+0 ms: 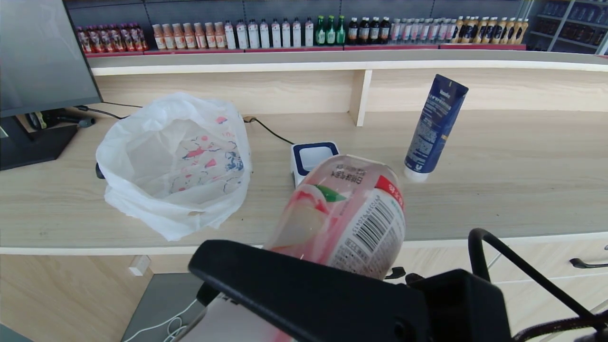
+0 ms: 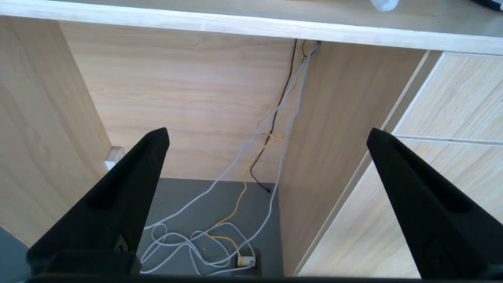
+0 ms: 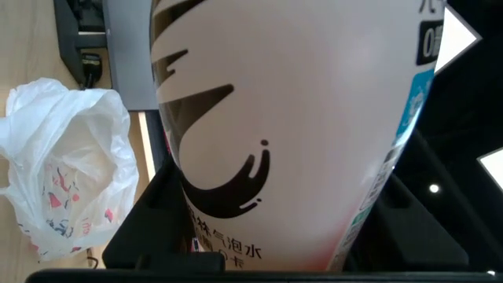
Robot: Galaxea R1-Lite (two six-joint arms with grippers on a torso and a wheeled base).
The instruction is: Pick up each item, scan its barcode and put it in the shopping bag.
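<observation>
Our right gripper [image 3: 283, 224] is clamped around the peach bottle [image 1: 342, 213], held tilted toward the scanner [image 1: 313, 159] at twelve o'clock, presumably for scanning.

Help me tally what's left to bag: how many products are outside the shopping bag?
2: the pink bottle in the right gripper, before the scanner; the blue tube, upright on the counter farther right. The bag might hide others.

Bright, even overhead light covers the tabletop [image 1: 498, 190], leaving only faint, soft shadows beside the shopping bag [image 1: 175, 161] and the blue tube [image 1: 434, 126]. The head view bows the long raised ledge [image 1: 332, 59] toward its corners, and the bottle [image 1: 346, 213] carries a mild sheen.
</observation>
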